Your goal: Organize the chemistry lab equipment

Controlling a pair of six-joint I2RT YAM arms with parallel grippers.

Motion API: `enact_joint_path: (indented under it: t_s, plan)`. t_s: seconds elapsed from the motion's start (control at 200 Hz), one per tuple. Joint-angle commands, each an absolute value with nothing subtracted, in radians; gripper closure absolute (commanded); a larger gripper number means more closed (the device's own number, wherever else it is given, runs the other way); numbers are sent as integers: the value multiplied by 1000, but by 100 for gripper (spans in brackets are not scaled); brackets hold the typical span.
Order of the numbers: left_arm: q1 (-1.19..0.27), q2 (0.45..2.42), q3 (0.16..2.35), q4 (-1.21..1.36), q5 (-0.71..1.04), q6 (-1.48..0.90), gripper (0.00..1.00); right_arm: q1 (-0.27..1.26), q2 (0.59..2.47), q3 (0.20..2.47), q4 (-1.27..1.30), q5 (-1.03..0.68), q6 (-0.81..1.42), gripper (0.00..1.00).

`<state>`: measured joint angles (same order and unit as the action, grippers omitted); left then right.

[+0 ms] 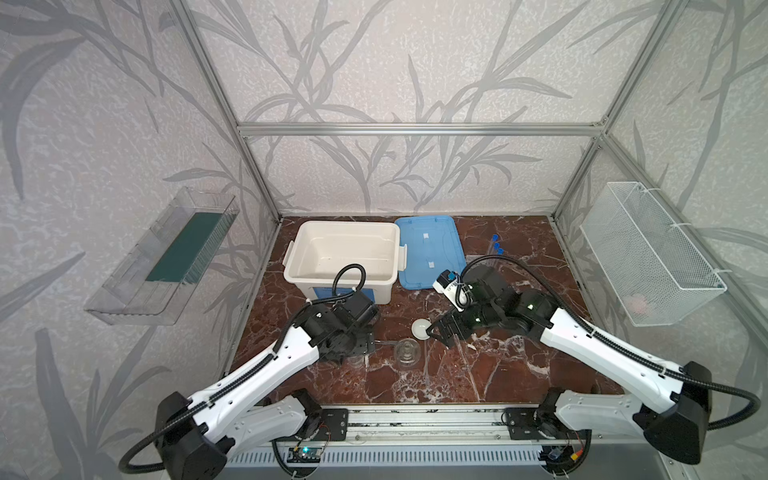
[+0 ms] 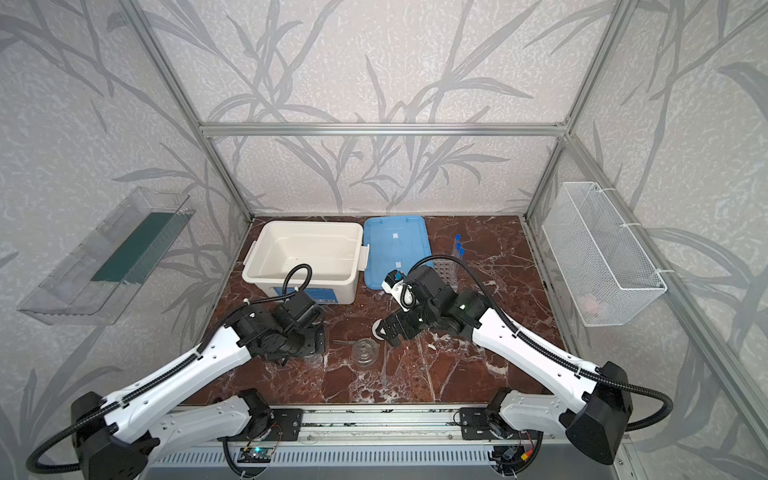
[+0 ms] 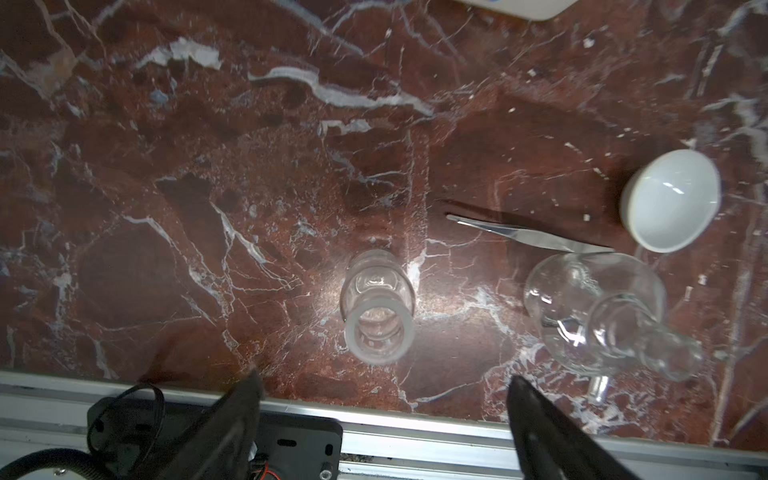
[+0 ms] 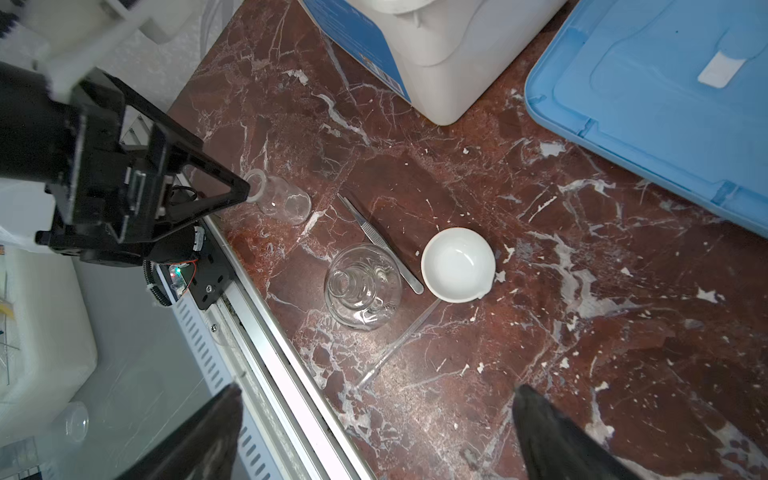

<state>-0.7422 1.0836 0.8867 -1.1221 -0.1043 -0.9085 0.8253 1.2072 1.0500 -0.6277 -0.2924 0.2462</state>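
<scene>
The left gripper (image 3: 384,377) and right gripper (image 4: 378,387) gape empty; flat tweezers (image 4: 380,245) point leftward, blunt end perhaps touching flask (image 4: 363,286).

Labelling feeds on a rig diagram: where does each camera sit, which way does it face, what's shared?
Top views: high over the front rail, facing down and back across the table, white tub, blue lid; left arm and right arm show.
Left wrist: on the left arm, facing down past open left fingers at the small bottle.
Right wrist: on the right arm, facing down past open right fingers at the white dish; left fingers show too.
Shared: both wrist views hold bottle, flask, tweezers, dish.
</scene>
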Motion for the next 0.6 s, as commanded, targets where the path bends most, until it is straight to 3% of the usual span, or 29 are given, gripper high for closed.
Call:
enact_joint_path:
  t_s: [0.0, 0.065, 0.595]
  plan:
    - [-746, 1121, 852, -1101, -147, -919, 11, 862, 1194, 1030, -564, -312, 266, 1]
    - [-747, 1147, 835, -1077, -156, -924, 18, 873, 1200, 1019, -554, -302, 278, 1]
    - [-746, 1250, 729, -930, -150, -966, 41, 876, 1209, 974, -496, -278, 328, 1]
